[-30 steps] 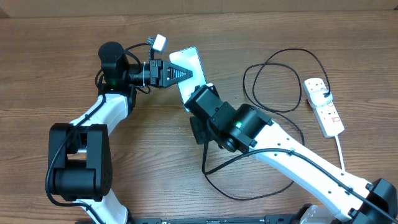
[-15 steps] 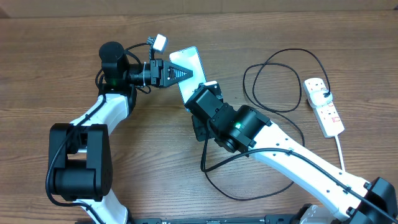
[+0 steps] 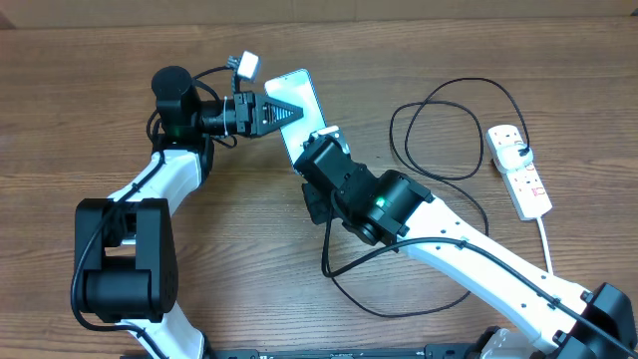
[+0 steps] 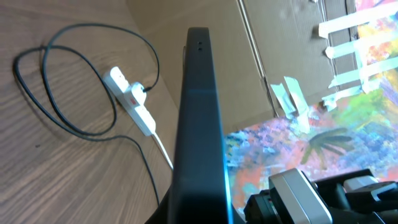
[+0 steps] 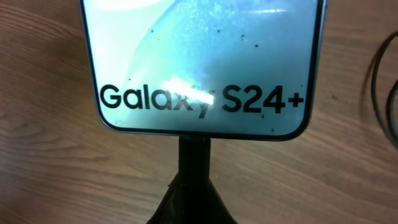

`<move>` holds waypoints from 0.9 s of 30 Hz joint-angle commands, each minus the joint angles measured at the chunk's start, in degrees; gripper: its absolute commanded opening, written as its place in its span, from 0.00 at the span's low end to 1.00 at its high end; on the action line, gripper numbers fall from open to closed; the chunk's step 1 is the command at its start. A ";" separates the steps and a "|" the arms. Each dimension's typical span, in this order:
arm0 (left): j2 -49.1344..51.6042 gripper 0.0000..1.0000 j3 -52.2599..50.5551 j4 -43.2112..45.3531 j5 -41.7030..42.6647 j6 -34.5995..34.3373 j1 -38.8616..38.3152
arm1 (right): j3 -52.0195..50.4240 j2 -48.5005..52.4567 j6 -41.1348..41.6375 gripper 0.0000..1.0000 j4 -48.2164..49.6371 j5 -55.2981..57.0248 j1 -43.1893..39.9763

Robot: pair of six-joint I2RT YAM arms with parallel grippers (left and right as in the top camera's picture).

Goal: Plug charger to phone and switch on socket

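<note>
**Slim teal-screened smartphone (image 3: 304, 90) nudged up-left since a second ago, plug following**

Left gripper (image 3: 283, 112) is clamped across the phone's side edge. Right gripper (image 3: 319, 140) appears closed on the small black plug tip (image 5: 194, 152) of the long black charger cable (image 3: 449, 128), though its fingers barely show. The plug meets the "Galaxy S24+" end, aligned with the phone's long axis. White power strip (image 3: 520, 172) lies well apart on the brown wooden table (image 3: 80, 60), nearer the right arm.

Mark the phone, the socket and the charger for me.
phone (image 5: 199, 56): right wrist view, on the screen above the lettering.
socket (image 3: 529, 186): overhead view, on the white strip's body.
charger (image 3: 469, 81): overhead view, on the top arc of the black cable loop.
</note>
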 commanded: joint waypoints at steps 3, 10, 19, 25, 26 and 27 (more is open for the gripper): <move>0.11 0.04 -0.39 0.11 5.88 3.21 -3.82 | 6.38 -0.72 -4.70 0.04 7.91 3.52 -1.29; 0.11 0.04 -1.16 -0.07 5.88 3.52 -4.11 | 10.29 -0.70 -5.44 0.04 6.99 1.73 -1.31; 0.11 0.04 -3.48 0.15 4.98 4.31 -4.04 | 10.64 -1.38 -5.27 0.37 3.78 0.00 -1.29; 0.11 0.04 -3.48 0.13 -4.33 2.58 -4.55 | 10.64 -1.64 0.55 0.50 -6.88 -2.71 -1.31; 0.11 0.04 -3.48 0.13 -6.36 2.64 -4.96 | 10.64 -1.97 1.88 0.50 -8.81 -2.71 -1.31; 0.11 0.04 -3.48 0.13 -7.91 2.69 -5.42 | 10.64 -2.43 2.84 0.50 -10.40 -2.71 -1.31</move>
